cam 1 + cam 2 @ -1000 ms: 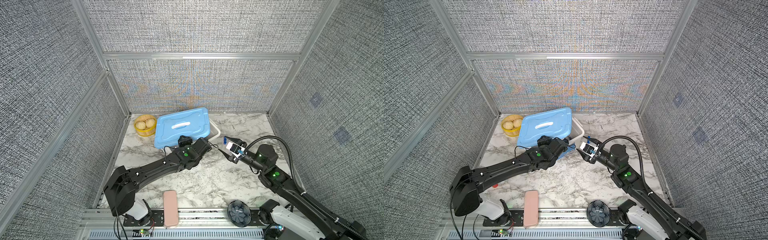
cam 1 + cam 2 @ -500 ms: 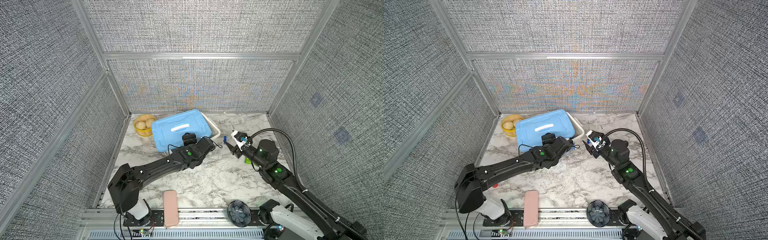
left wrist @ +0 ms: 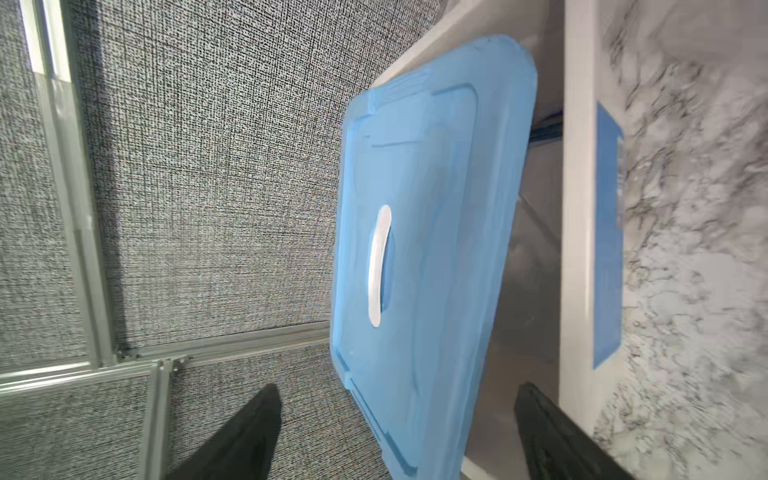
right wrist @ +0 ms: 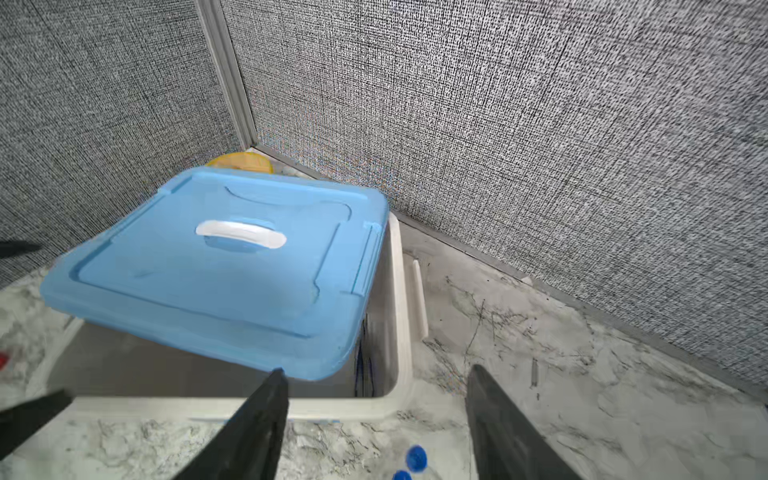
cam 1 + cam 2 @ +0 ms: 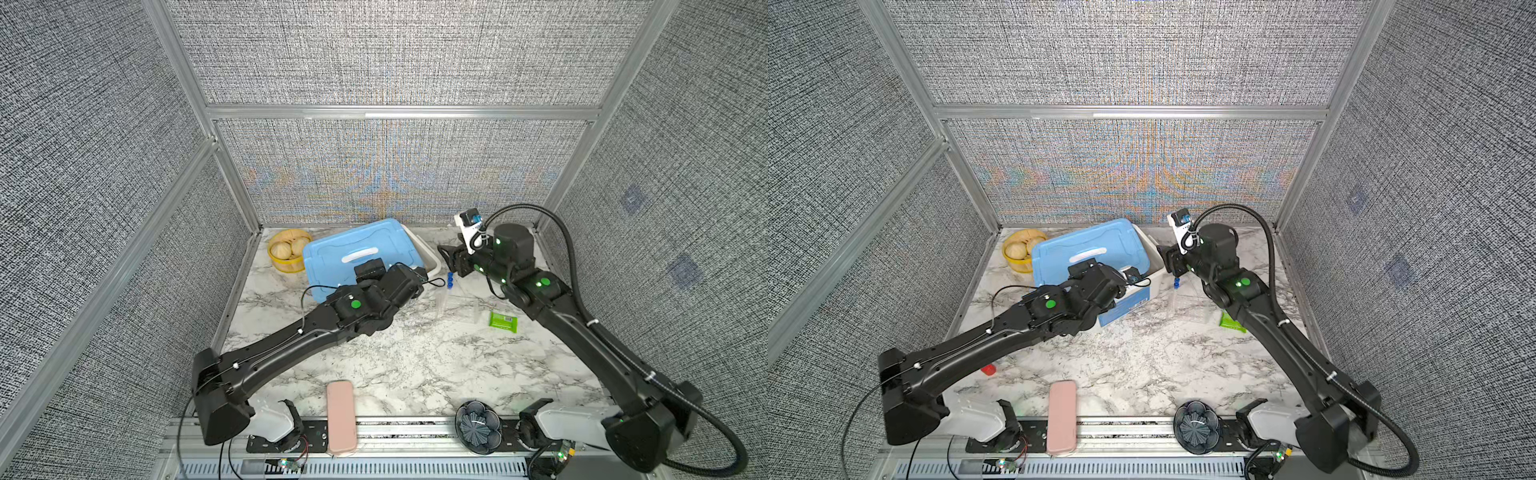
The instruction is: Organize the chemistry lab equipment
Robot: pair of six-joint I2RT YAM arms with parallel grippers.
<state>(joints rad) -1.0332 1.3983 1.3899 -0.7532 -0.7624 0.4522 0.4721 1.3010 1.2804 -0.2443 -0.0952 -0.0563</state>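
You have a marble-look tabletop [image 5: 395, 353] boxed in by grey woven wall panels [image 5: 374, 62] on aluminium rails.
Left to right in both top views: a yellow basket [image 5: 289, 249]; a glossy blue lid [image 5: 349, 253] askew on the white bin [image 5: 428, 253]. Your left gripper [image 3: 397, 386] is spread wide there and clamps nothing. Then come the blue-capped tubes [image 5: 449, 280] at the clear rack [image 5: 461, 305], and your right gripper [image 4: 376, 369], parted and empty. The bin's blue label [image 5: 1125, 305] is unreadable.

grey woven-fabric wall panels [image 5: 83, 166] on three sides, joined by aluminium frame rails [image 5: 399, 112]. back panel [image 5: 395, 174] stands ahead of the left gripper [image 3: 397, 386] and right gripper [image 4: 376, 368]. white marble-pattern tabletop [image 5: 415, 357] with grey veins below both. light even and diffuse, soft shadows; colour moiré on the back panel.
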